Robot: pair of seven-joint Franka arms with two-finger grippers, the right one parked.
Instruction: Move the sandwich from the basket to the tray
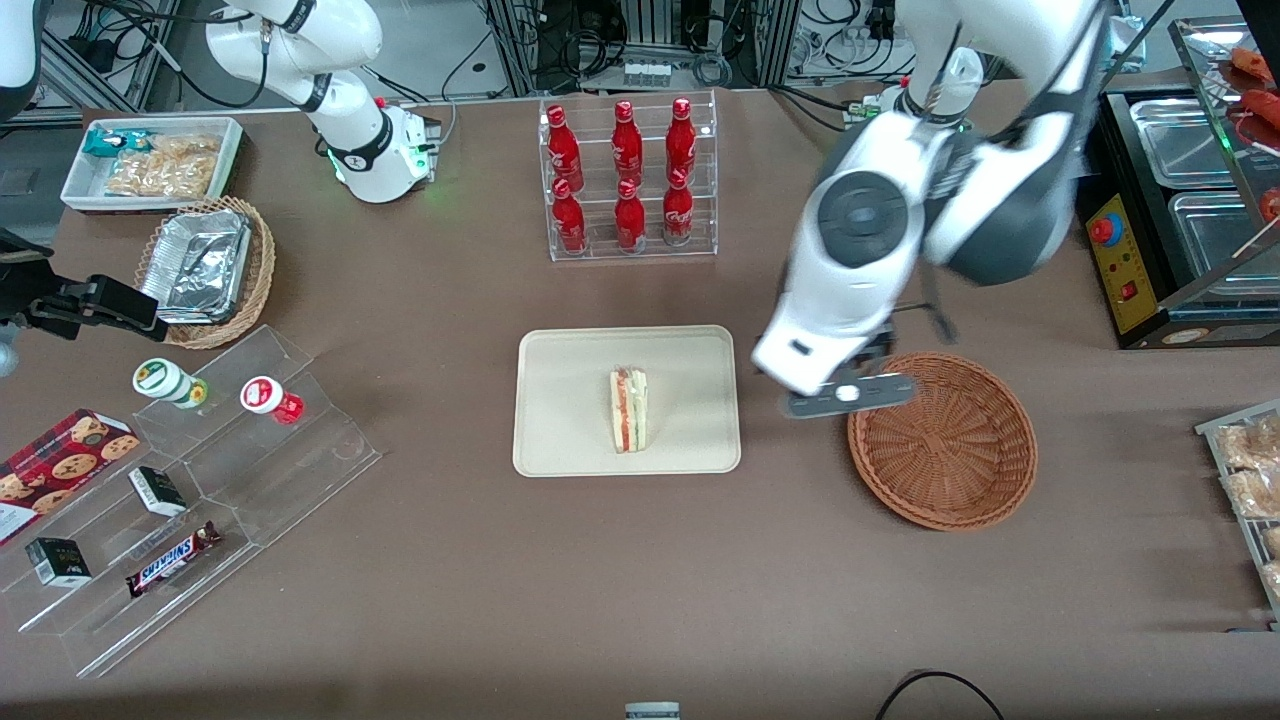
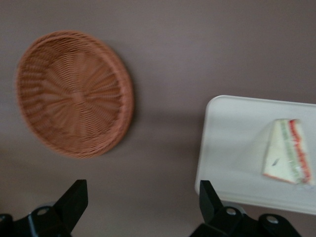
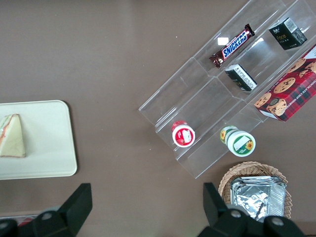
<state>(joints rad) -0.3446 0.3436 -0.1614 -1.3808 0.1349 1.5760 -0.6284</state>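
Observation:
The sandwich (image 1: pixel 629 410) (image 2: pixel 287 151) (image 3: pixel 12 136), a white wedge with red and green filling, lies on the cream tray (image 1: pixel 570 440) (image 2: pixel 232 143) (image 3: pixel 49 148). The reddish-brown wicker basket (image 1: pixel 942 455) (image 2: pixel 74 94) sits beside the tray toward the working arm's end, with nothing in it. My gripper (image 2: pixel 143 197) hangs open above the bare table between tray and basket, holding nothing. In the front view the arm's wrist (image 1: pixel 835 385) hovers over the basket's rim nearest the tray and hides the fingers.
A clear rack of red bottles (image 1: pixel 628 180) stands farther from the front camera than the tray. A stepped clear display with snacks (image 1: pixel 190 480), a tan basket of foil containers (image 1: pixel 205 270) and a white snack bin (image 1: pixel 150 162) lie toward the parked arm's end. A black appliance (image 1: pixel 1180 210) stands at the working arm's end.

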